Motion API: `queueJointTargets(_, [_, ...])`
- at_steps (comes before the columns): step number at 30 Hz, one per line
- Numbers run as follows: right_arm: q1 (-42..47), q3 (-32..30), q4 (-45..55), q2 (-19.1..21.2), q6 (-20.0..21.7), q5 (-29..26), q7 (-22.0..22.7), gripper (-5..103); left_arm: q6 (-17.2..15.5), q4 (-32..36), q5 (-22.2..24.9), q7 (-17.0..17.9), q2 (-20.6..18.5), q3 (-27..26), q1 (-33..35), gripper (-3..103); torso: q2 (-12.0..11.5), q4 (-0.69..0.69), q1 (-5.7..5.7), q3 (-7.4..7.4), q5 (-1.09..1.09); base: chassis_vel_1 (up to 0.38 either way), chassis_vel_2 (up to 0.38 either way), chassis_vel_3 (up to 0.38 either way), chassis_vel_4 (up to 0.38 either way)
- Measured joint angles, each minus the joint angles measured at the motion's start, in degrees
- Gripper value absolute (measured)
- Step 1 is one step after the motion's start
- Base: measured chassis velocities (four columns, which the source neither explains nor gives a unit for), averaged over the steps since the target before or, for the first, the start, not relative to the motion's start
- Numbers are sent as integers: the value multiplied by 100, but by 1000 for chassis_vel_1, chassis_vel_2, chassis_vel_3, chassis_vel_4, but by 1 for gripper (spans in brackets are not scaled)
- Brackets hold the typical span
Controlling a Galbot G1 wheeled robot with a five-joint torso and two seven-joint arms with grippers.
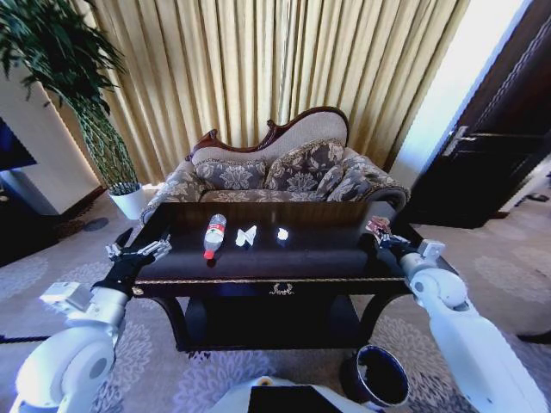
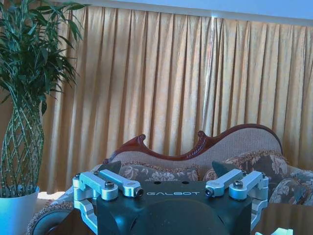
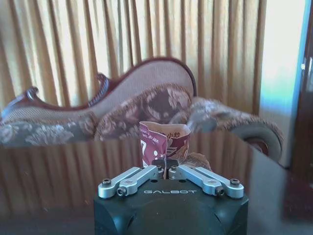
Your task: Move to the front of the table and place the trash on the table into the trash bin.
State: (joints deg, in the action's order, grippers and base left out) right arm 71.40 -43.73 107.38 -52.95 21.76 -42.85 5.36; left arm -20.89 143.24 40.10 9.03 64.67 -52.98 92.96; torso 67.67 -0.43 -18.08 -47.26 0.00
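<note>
Bench [image 1: 284, 262] carries one bottle [image 1: 213, 235], two paper bits [image 1: 246, 235], one snack packet [image 3: 164, 143]. Right gripper [image 3: 165, 169] clamps packet at bench's right edge; left gripper [image 2: 171, 188] spread wide, empty, at left edge. One bin [image 1: 379, 376] below bench front.

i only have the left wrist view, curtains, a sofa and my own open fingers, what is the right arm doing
Observer: The right gripper is shut on a reddish snack packet at the table's right end.
Operator: what else is on the table
Observer: A clear bottle with a red label lies on its side left of centre, with two crumpled white paper bits to its right.
Operator: where is the bin
Observer: The trash bin stands on the carpet in front of the table, near its right leg, below the right arm.
</note>
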Motion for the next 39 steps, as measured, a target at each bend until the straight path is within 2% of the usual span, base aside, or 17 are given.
queueJointTargets(6, [314, -259, 764, -56, -230, -181, -23, 0, 0, 0, 104, 21, -16, -54, -30, 100, 1, 0, 0, 0, -1, 0, 0, 0, 0])
queueJointTargets(15, [1010, -611, 1958, -151, -189, -220, 197, -1, -36, 0, 329, 82, -101, -81, -183, 100, 1, 0, 0, 0, -1, 0, 0, 0, 0])
queueJointTargets(18, [1366, -773, 2362, -188, -154, -230, 195, 8, -44, 0, 358, 88, -122, -88, -213, 100, 1, -1, 0, 1, 0, 0, 0, 0, 0])
queueJointTargets(20, [1587, -878, 2656, -230, -118, -241, 193, 2, -45, 0, 361, 88, -122, -88, -219, 100, 1, -1, 0, 1, -1, 0, 0, 0, 0])
queueJointTargets(30, [1727, -895, 2996, -351, 115, -203, 240, 0, -46, -51, 357, 52, -102, -87, -234, 100, 1, 0, 0, 0, 0, 0, 0, 0, 0])
queueJointTargets(39, [1691, -875, 3002, -336, 135, -196, 282, 0, -45, -90, 340, 35, -82, -38, -282, 100, 0, 0, 0, 0, 0, 0, 0, 0, 0])
